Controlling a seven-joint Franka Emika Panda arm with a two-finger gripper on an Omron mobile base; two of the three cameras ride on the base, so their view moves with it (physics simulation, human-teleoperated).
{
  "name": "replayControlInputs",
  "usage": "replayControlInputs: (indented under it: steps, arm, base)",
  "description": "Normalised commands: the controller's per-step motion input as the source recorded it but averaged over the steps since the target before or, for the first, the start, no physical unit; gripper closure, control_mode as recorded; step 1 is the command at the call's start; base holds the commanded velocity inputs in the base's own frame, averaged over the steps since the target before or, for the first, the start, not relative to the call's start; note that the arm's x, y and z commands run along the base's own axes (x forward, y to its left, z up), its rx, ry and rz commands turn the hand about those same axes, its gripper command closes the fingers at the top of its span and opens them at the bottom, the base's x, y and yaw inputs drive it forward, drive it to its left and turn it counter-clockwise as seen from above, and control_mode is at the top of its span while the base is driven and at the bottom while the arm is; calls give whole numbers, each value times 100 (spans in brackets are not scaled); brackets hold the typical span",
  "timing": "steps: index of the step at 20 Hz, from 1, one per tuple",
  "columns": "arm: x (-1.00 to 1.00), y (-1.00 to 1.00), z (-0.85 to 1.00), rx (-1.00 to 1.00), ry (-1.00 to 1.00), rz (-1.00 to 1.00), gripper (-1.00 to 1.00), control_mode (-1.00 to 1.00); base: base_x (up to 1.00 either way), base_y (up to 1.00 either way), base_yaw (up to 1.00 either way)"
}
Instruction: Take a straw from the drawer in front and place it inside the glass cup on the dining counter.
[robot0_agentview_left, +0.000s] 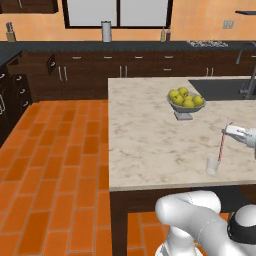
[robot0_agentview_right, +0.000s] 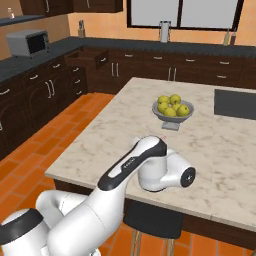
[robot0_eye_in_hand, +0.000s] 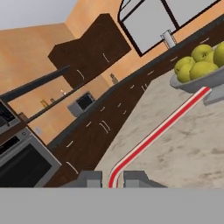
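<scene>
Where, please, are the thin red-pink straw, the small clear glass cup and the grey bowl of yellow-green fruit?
Thin red-pink straw (robot0_agentview_left: 221, 144): left base view, mid-shaft.
Small clear glass cup (robot0_agentview_left: 213, 165): left base view, its side wall.
Grey bowl of yellow-green fruit (robot0_agentview_left: 182, 107): left base view, the bowl's front wall.

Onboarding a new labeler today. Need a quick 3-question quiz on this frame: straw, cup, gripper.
1. True or false: the gripper has already let go of the straw.
2. Where is the straw's lower end? A) in the drawer B) at the glass cup on the dining counter C) in the fruit bowl
3. Fill in: in the left base view the glass cup stands nearer the camera than the ____ bowl.

Key
1. False. The hand view shows the straw running out from between the two fingertips.
2. B. It reaches the cup's mouth; how deep it sits cannot be told.
3. Fruit.
</scene>
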Motion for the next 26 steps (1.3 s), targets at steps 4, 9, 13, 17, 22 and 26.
replayControlInputs:
  steps: [4, 9, 13, 17, 22, 26]
  arm:
    - [4, 0, 0, 0, -7, 0, 100, -100]
    - [4, 0, 0, 0, -3, 0, 100, -100]
    - [19, 0, -6, 0, 0, 0, 100, -100]
    - [24, 0, -24, 0, 0, 0, 100, -100]
    - [18, -7, -36, 0, 0, 0, 100, -100]
    - [16, -18, -32, 0, 0, 0, 100, -100]
  base:
    - [0, 0, 0]
    - [0, 0, 0]
    - [0, 0, 0]
    - [0, 0, 0]
    - [0, 0, 0]
    - [0, 0, 0]
